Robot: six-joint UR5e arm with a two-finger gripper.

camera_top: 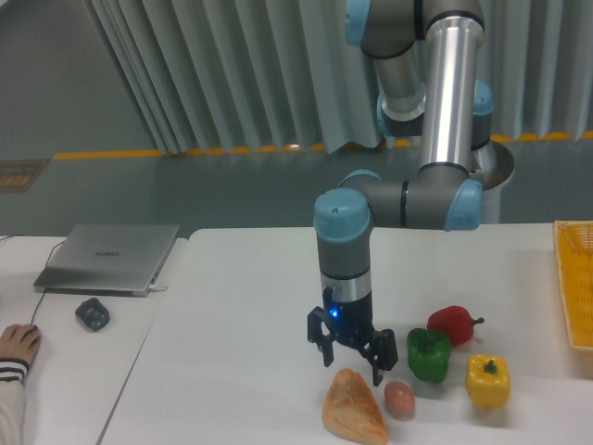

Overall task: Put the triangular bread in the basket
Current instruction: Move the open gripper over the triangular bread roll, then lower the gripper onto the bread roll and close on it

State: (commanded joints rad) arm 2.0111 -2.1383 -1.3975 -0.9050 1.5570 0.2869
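Step in hand: approach for pickup. My black two-finger gripper (352, 355) hangs spread, empty, just above golden-brown wedge-shaped triangular bread (353, 407). Bread lies on white table (241, 306), well apart from yellow-orange lattice plastic basket (574, 281). Next: descend, straddle bread, pinch.

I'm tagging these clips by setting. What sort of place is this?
Probably a robotics lab or test workspace: the gripper of an arm hangs over a white table set with toy food such as the triangular bread, and a closed laptop lies on the neighbouring desk.
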